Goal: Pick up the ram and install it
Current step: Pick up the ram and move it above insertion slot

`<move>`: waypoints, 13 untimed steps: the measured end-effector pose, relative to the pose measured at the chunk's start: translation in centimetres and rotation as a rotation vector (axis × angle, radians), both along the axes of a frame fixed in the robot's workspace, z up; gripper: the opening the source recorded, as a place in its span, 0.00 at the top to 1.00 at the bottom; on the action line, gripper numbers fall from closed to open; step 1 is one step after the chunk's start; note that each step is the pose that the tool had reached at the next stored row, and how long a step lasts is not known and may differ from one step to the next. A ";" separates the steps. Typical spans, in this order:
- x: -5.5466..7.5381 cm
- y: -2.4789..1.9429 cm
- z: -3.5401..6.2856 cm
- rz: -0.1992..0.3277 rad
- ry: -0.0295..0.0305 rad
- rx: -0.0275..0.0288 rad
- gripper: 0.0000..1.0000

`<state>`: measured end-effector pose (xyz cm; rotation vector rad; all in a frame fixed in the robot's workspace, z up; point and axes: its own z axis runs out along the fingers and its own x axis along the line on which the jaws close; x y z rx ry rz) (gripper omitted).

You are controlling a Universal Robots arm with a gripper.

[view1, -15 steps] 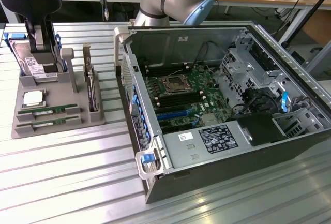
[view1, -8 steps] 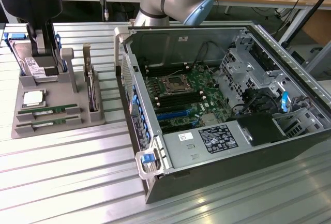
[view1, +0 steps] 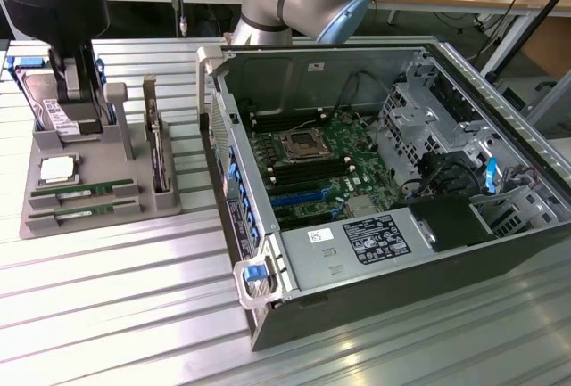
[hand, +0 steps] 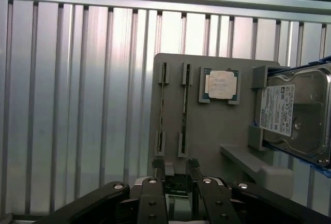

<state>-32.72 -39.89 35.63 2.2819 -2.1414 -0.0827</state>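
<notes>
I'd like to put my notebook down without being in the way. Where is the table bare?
The widest bare stretch of the table lies in front of the grey tray and the computer case, toward the exterior view's lower left. The strip between tray and case is narrow. The tray itself is crowded, with the gripper above it.

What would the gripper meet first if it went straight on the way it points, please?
Probably the two ram sticks in the grey parts tray; the open gripper points down there, though depth is unclear.
</notes>
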 end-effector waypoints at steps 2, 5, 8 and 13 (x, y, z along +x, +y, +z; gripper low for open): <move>0.0 0.00 -0.16 0.000 0.0000 0.0001 0.70; 0.0 0.00 -0.28 0.001 0.0001 0.0002 0.70; 0.0 -0.01 -0.50 0.001 0.0000 0.0003 0.70; 0.0 -0.01 -0.87 0.002 0.0001 0.0004 0.70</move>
